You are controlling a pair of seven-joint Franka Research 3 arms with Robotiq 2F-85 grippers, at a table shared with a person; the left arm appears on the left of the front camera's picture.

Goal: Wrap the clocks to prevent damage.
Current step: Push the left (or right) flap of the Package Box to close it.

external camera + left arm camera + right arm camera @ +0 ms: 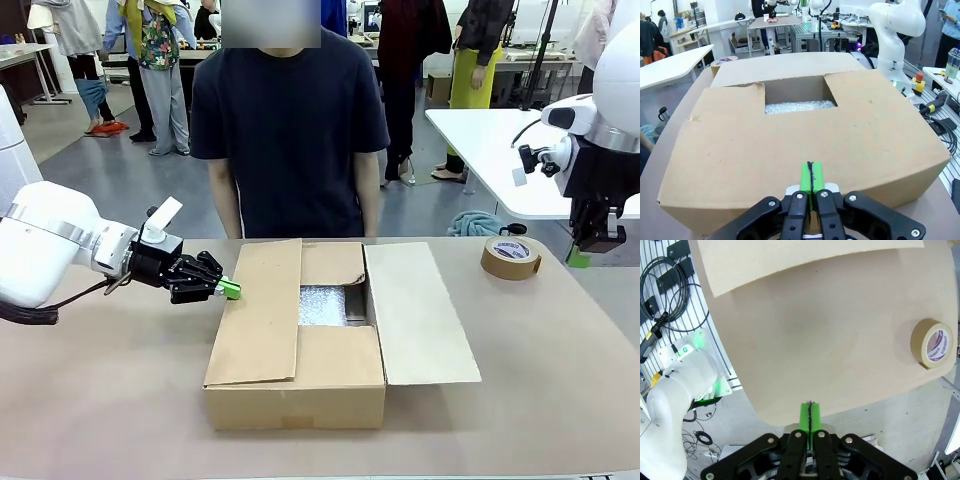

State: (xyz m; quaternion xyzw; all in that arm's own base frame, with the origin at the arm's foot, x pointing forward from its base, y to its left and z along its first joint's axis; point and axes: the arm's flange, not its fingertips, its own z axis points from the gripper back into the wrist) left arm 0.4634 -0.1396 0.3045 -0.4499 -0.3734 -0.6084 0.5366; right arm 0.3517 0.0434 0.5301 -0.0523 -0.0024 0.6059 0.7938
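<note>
A brown corrugated cardboard carton (295, 408) sits in the middle of a tan-topped table (100, 400). Its left flap lies folded over the top, its near flap is also folded down, and its right flap is spread flat outward. A square opening remains toward the carton's right side. To the carton's right, well apart, a brown roll of packing tape (511, 258) lies flat on the table. Beyond the roll, farther from the carton, is a crumpled teal cloth (478, 222). Directly behind the carton stands a person in a dark navy T-shirt (290, 130).
</note>
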